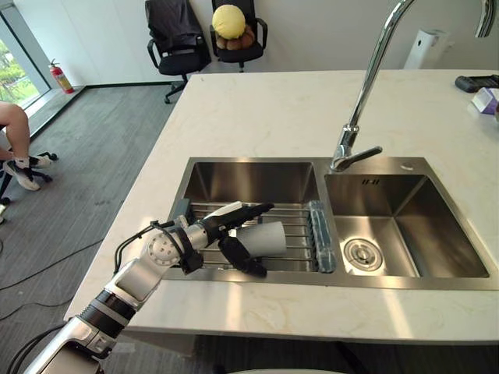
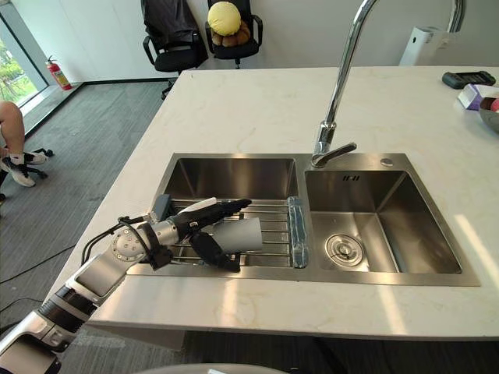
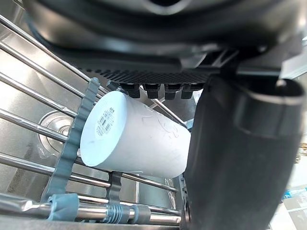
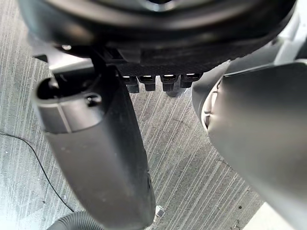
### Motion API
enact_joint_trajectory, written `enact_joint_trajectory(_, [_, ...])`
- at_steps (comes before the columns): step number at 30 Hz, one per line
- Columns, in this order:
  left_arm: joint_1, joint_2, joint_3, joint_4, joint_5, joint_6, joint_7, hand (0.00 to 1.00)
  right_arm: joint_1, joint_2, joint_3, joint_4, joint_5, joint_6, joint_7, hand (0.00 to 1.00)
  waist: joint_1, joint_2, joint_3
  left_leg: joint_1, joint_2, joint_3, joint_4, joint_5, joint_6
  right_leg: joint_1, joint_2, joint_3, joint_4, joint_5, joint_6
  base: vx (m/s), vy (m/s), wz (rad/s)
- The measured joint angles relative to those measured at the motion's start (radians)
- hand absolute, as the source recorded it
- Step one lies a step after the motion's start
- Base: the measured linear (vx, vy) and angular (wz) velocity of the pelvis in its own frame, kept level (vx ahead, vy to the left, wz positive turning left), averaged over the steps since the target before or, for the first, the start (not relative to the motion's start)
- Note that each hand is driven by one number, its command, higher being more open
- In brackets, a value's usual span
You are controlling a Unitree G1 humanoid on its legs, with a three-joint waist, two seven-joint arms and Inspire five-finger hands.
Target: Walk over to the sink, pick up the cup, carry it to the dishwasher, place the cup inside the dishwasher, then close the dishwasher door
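**Location.** The cup (image 1: pixel 267 238) lies on its side on the wire rack (image 1: pixel 295 224) over the left basin of the sink (image 1: pixel 249 160), which is set into the worktop (image 1: pixel 273 109).

**Hand state.** The left hand (image 1: pixel 204 234) brackets the cup. Its fingers (image 1: pixel 245 210) reach straight across the far side and the thumb (image 1: pixel 243 259) sits on the near side. We read the hand as open, not yet clamped, and we cannot confirm contact. The right hand (image 4: pixel 153 38) hangs over the floor, relaxed and holding nothing.

**Handling.**
- We judge the cup to be light, thin-walled and smooth, probably plastic or paper.
- It should lift easily, but it may roll along the rack bars or flex under a hard squeeze.
- We recommend closing on the mid-wall, with the fingers opposite the thumb and moderate force.
- Avoid the rim, where the wall would deform most.
- A wet wall would slip, so we advise a full wrap rather than a fingertip pinch.

**View comparison.**
- The eye views give the overall layout: the basin, the faucet (image 1: pixel 366 86) to the right, and the arm's approach from the near left.
- The left wrist view adds the cup's flat base with a label (image 3: pixel 105 122), the gap between wall and thumb, and the drain (image 3: pixel 48 125) under the bars.
- The right wrist view alone covers the idle hand.
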Motion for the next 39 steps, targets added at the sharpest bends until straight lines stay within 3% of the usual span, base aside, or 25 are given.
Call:
enact_joint_trajectory(8, [0.000, -0.040, 0.001, 0.112, -0.043, 0.011, 0.070, 1.00, -0.001, 0.002, 0.002, -0.007, 0.000, 0.000, -0.010, 1.00, -0.010, 0.001, 0.006, 0.000, 0.000, 0.006, 0.000, -0.006, -0.003, 0.000, 0.002, 0.005, -0.004, 0.001, 0.002, 0.01, -0.002, -0.01])
enact_joint_trajectory(23, [-0.053, -0.057, 0.000, 0.190, -0.069, 0.050, 0.030, 1.00, 0.003, 0.008, 0.002, -0.024, 0.000, 0.004, -0.010, 1.00, -0.009, 0.002, 0.009, 0.012, 0.001, 0.027, 0.000, -0.011, -0.004, 0.000, 0.002, 0.024, -0.005, 0.003, 0.003, -0.01, -0.001, -0.03])
enact_joint_trajectory(39, [-0.135, -0.007, -0.089, 0.188, 0.182, -0.009, -0.001, 1.00, 0.009, 0.003, 0.039, -0.027, 0.000, 0.003, -0.010, 1.00, -0.019, 0.003, 0.010, 0.012, 0.000, 0.027, 0.000, -0.016, -0.006, 0.003, 0.002, 0.021, -0.013, 0.003, 0.003, 0.00, 0.000, 0.00])
